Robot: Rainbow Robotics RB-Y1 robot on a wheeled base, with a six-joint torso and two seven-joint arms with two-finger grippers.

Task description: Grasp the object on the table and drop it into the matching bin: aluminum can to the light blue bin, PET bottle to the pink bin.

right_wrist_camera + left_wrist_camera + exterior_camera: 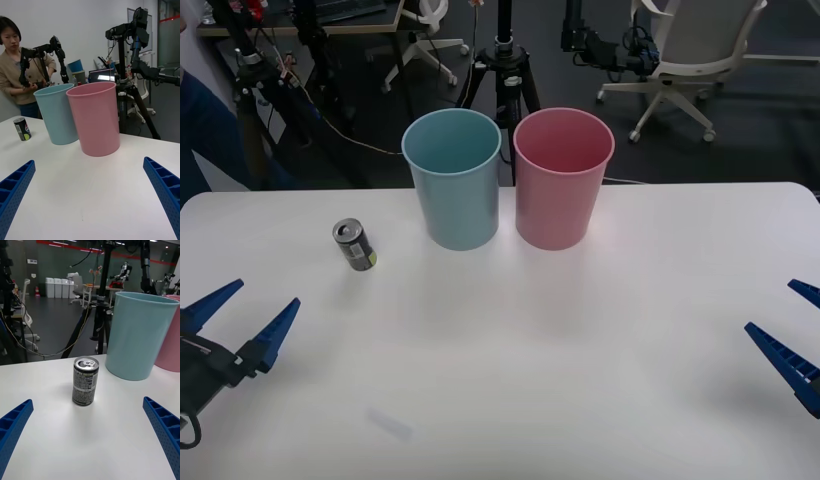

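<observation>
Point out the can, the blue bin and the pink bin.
can [355,246], front view, its side wall
blue bin [457,205], front view, its outer wall
pink bin [558,205], front view, its outer wall

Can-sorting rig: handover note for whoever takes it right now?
Left gripper: open, low over the table's near left edge, empty, lined up toward the can.
Right gripper: open, at the near right edge, empty.
Aluminum can: upright on the table, left of the light blue bin, apart from it.
Pink bin: right beside the blue one.
Done: nothing grasped.
Left: grasp the can, probably with the left arm, drop it in the light blue bin.
</observation>
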